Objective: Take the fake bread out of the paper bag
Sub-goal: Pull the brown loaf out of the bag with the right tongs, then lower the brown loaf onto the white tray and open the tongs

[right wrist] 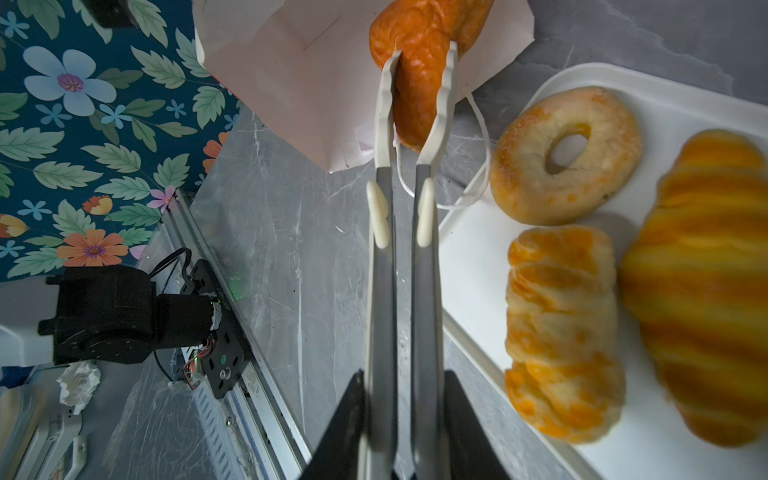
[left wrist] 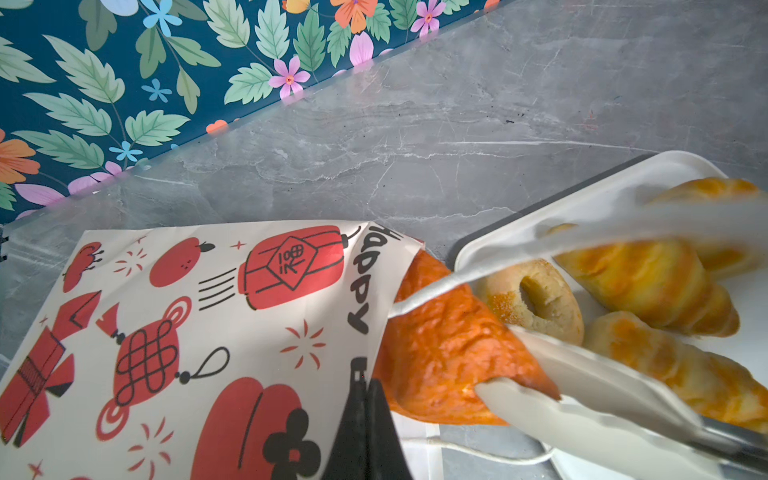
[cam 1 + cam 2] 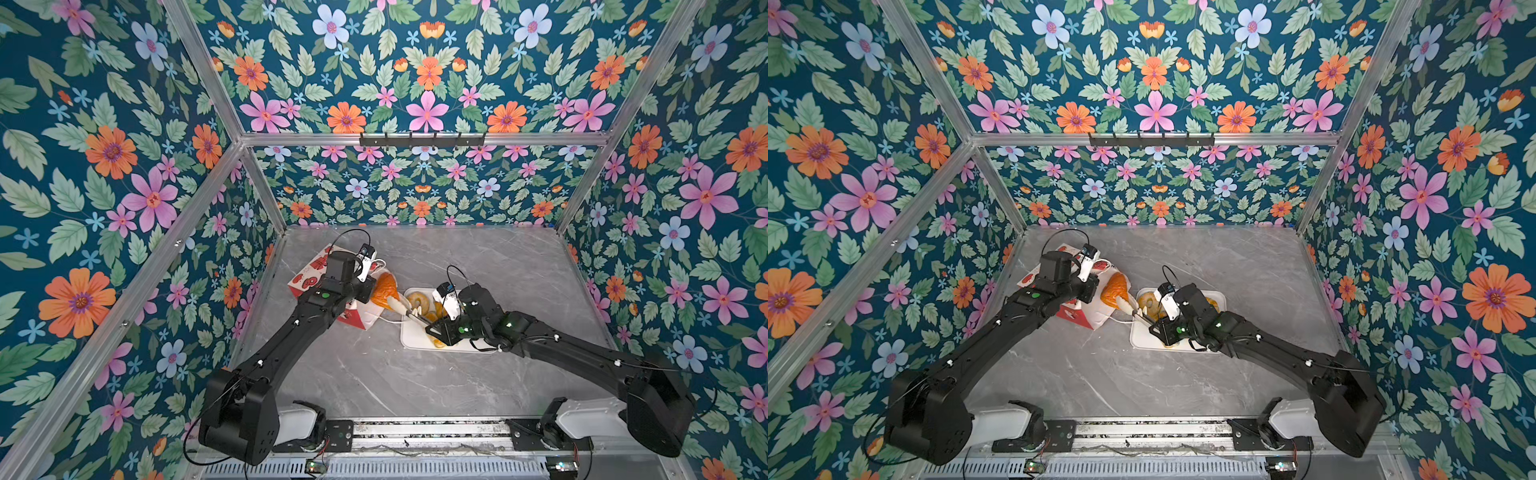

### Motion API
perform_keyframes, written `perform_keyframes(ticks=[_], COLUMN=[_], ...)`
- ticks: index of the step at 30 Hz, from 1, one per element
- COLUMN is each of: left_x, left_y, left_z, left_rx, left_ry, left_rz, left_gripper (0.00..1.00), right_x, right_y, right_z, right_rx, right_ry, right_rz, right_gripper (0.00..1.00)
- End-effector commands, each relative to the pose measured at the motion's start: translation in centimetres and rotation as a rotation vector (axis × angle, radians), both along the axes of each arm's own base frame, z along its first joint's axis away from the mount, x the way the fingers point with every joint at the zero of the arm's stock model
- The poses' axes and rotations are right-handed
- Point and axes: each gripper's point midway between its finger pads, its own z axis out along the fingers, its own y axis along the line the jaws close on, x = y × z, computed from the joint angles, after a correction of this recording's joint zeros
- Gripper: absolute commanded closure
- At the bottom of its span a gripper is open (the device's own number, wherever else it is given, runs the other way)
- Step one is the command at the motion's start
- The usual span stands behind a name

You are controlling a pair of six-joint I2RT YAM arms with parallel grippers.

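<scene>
Grey metal with white tips: these are the tongs [image 1: 380, 291], nearest to us. Their handles are squeezed between the jaws of the right gripper [image 1: 402, 399], which are closed on them. Beside the tongs lies the white tray [image 1: 473, 282]. At least four pieces of the fake bread already rest on it, close together: a ring doughnut [image 1: 528, 166], a braided roll [image 1: 561, 324], a croissant [image 1: 702, 291] and another golden piece.

Just past the tray's edge, the tong tips pinch a large orange triangular pastry [image 2: 449, 353] from both sides. It lies in the mouth of the paper bag [image 2: 208, 332], its point towards the tray and its wide end under the bag's upper sheet. The bag lies on its side on the grey marbled table [image 2: 415, 145], with a thin cord handle [image 1: 482, 137] trailing towards the tray. At the bag's rim the left gripper [image 2: 368, 424] has its jaws pressed together, apparently nipping the paper.

We judge the task well advanced: at least four pieces are out and another is gripped and half clear. It needs drawing free and setting on the tray. Whether more bread hides deeper in the bag, we cannot tell.
</scene>
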Motion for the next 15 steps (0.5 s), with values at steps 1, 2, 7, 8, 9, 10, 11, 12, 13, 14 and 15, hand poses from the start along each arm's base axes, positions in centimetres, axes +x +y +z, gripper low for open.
perform_keyframes(ticks=[1,2,7,8,9,10,11,12,13,14,15], left_x=[0.8,0.8,1.0,1.0,1.0,1.0,1.0,1.1,1.0,1.0,1.0], left_y=[0.1,0.2,0.5,0.6,0.6,0.7,0.7,0.7,0.7,0.7,0.8], left_z=[0.7,0.7,0.4,0.4,0.4,0.5,0.6,0.7,0.7,0.7,0.8], left_rx=[-0.008,-0.008,0.002,0.003,0.003,0.002,0.002,0.001,0.002,0.001,0.001], left_ry=[-0.03,-0.03,-0.029,-0.029,-0.029,-0.033,-0.037,-0.038,-0.039,-0.04,-0.041], left_rz=[0.023,0.026,0.044,0.045,0.045,0.046,0.046,0.048,0.046,0.045,0.045], left_gripper=[1.0,1.0,1.0,1.0,1.0,1.0,1.0,1.0,1.0,1.0,1.0], right_x=[-0.4,-0.7,-2.7,-3.0,-3.4,-3.8,-4.1,-4.5,-4.8,-5.1,-5.4], right_y=[-2.2,-2.9,-6.7,-7.3,-8.0,-8.6,-9.1,-9.8,-10.3,-10.8,-11.2], right_z=[0.5,0.7,1.8,1.9,2.1,2.1,2.1,1.9,1.8,1.7,1.6], right_rx=[-0.036,-0.04,-0.044,-0.046,-0.045,-0.046,-0.048,-0.057,-0.057,-0.059,-0.056], right_ry=[-0.038,-0.041,-0.06,-0.06,-0.06,-0.055,-0.049,-0.037,-0.032,-0.024,-0.021], right_rz=[-0.058,-0.073,-0.167,-0.181,-0.199,-0.212,-0.228,-0.245,-0.261,-0.275,-0.292], right_gripper=[0.97,0.97,0.95,0.95,0.95,0.94,0.94,0.94,0.94,0.94,0.94])
